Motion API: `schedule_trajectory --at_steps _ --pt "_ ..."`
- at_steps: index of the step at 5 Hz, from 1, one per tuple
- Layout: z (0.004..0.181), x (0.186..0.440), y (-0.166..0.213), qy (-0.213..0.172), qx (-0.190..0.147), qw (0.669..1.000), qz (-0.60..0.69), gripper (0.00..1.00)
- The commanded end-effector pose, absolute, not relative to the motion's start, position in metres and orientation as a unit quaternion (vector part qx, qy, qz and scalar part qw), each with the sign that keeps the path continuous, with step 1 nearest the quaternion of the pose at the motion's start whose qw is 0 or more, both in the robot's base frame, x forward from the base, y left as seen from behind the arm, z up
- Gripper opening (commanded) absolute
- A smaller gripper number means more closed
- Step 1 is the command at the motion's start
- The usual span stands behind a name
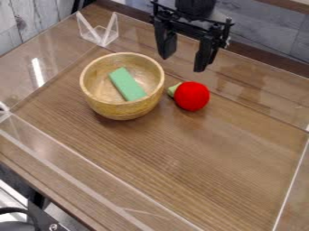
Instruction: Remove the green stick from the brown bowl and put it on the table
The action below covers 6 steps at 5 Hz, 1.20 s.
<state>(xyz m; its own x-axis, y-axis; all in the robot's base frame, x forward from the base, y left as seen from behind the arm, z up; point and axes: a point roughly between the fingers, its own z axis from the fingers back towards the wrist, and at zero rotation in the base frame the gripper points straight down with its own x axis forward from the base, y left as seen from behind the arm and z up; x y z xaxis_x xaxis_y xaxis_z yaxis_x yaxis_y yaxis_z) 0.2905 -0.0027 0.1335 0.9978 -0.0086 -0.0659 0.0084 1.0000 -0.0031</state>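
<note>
The green stick (126, 85) lies flat inside the brown bowl (101, 102), slanted from upper left to lower right. The bowl stands on the dark wood table (182, 162), left of centre. My gripper (182, 54) hangs at the back of the table, up and to the right of the bowl, its two black fingers (203, 56) spread apart and open with nothing between them. It touches neither the bowl nor the stick.
A red ball (191, 96) rests on the table just right of the bowl, below the gripper. Low clear acrylic walls (97, 29) edge the tabletop on all sides. Bare wood stretches across the front and right.
</note>
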Motion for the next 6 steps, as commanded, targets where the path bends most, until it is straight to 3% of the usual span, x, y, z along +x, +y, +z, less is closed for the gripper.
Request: schedule_trajectory --at_steps 1,2,4,6 --pt "0.124 0.287 -0.001 0.046 -0.003 0.999 0.015 1.00" --pt "0.127 0.281 0.019 0.036 -0.017 0.993 0.109 1.00" --pt "0.130 0.268 0.063 -0.003 -0.060 0.952 0.299 1.00" --pt "0.121 0.271 0.078 -0.032 -0.079 0.908 0.409 1.00"
